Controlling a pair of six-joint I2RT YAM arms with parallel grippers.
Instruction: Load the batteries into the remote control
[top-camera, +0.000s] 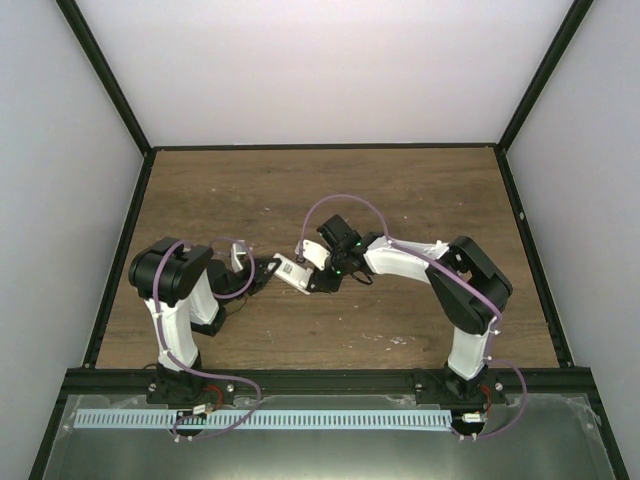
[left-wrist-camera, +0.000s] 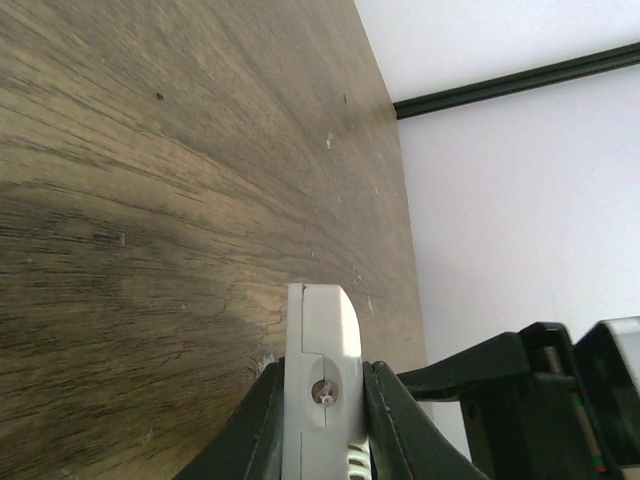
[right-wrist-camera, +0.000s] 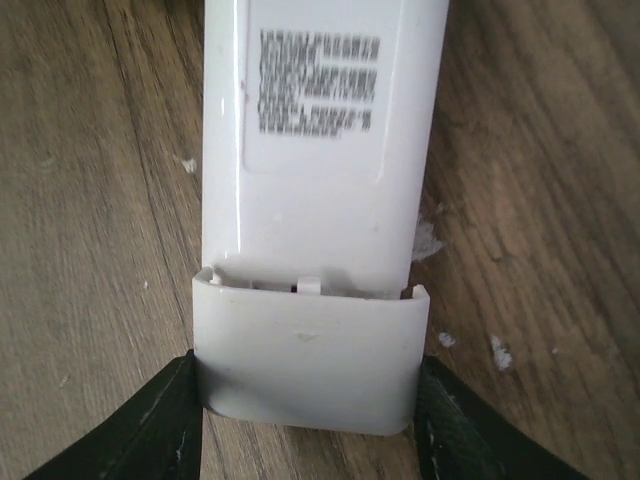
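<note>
The white remote control (top-camera: 292, 268) is held above the wooden table between my two grippers. In the left wrist view I see the remote control (left-wrist-camera: 322, 340) edge-on, with my left gripper (left-wrist-camera: 322, 400) shut on its broad front and back faces. The right wrist view shows the remote control (right-wrist-camera: 310, 150) from its back, a printed label facing the camera. Its battery cover (right-wrist-camera: 310, 365) sits at the near end, slightly offset from the body with a small latch showing. My right gripper (right-wrist-camera: 310, 410) is shut on that cover's two sides. The batteries are out of view.
The wooden table (top-camera: 330, 190) is bounded by a black frame (top-camera: 320, 147) and white walls. Pale specks (right-wrist-camera: 497, 350) lie on the wood beneath the remote. Purple cables (top-camera: 345, 200) loop over both arms. The right arm's black wrist (left-wrist-camera: 530, 400) is close beside my left gripper.
</note>
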